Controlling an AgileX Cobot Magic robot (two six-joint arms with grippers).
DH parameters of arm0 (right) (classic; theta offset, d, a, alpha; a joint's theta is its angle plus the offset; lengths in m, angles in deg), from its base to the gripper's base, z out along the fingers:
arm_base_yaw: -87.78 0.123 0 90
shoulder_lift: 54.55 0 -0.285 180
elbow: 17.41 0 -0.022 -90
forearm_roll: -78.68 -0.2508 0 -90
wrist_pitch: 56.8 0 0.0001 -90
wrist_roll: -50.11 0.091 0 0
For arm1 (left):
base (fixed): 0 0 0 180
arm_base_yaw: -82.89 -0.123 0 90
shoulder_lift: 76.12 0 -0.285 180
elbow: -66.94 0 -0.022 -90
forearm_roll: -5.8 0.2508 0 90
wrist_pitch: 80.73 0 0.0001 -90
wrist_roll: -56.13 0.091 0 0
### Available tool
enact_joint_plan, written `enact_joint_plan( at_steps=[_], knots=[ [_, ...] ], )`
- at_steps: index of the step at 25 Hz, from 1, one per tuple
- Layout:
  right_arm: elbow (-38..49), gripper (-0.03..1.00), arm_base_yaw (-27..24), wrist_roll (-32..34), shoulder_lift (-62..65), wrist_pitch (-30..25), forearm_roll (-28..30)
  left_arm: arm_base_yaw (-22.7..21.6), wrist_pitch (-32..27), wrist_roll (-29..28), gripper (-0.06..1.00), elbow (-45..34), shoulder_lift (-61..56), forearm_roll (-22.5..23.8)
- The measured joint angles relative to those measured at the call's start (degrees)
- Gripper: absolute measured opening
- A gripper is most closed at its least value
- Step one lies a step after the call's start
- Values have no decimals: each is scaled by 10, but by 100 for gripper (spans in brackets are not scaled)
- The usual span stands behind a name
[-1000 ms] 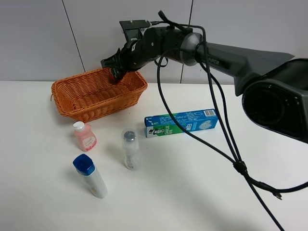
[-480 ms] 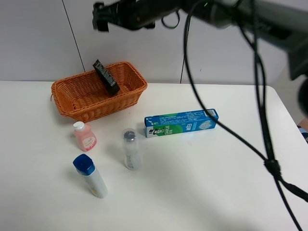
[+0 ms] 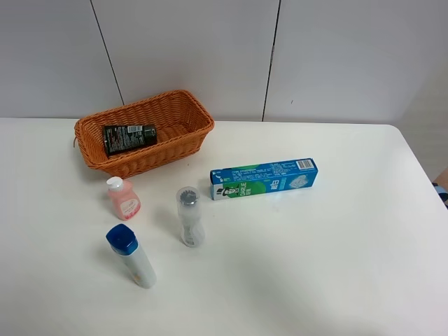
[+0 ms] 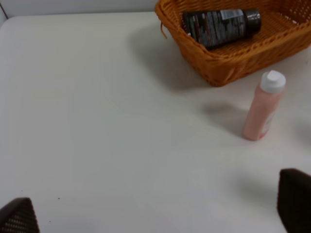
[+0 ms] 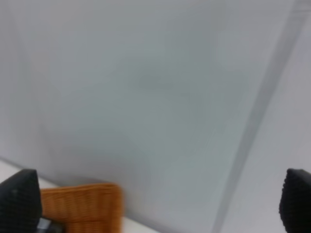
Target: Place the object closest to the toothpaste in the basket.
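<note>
- Dark tube [image 3: 130, 136]: lies flat on its side inside the wicker basket [image 3: 198, 120], toward the 9 o'clock end, its length running along the basket floor. It rests free of any gripper, so the placement reads as done.
- Basket: sits at about 10 o'clock on the white table [image 3: 336, 266], against the rear wall; open top, so the tube settles low behind the woven rim.
- Toothpaste box [image 3: 264, 178]: lies flat near the table centre, at about 4 o'clock from the basket, well apart from it.
- Clear bottle [image 3: 189, 216]: lies at about 8 o'clock from the toothpaste box, the nearest item left on the table.
- Pink bottle [image 3: 123, 198] and blue-capped bottle [image 3: 131, 255]: lie at 6 o'clock from the basket, untouched.
- Left gripper [image 4: 155, 213]: fingers spread wide, nothing between them; it hangs over bare table beside the pink bottle and basket, out of the overhead view.
- Right gripper [image 5: 155, 204]: fingers wide apart and empty; it faces the wall above the basket edge, likely raised clear of the scene.
</note>
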Motion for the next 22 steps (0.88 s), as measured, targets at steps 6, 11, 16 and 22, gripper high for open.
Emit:
enact_joint_plan(
  at_steps=[6,11,16,22],
  knots=[
    [7,98,-81,4,113,-85,26,0,0,0,99,0,0,0],
    [165,98,-155,3,234,-92,56,0,0,0,99,0,0,0],
    [453,98,-235,8,399,-69,59,0,0,0,99,0,0,0],
    [738,98,-291,43,608,-71,47,0,0,0,99,0,0,0]
  ],
)
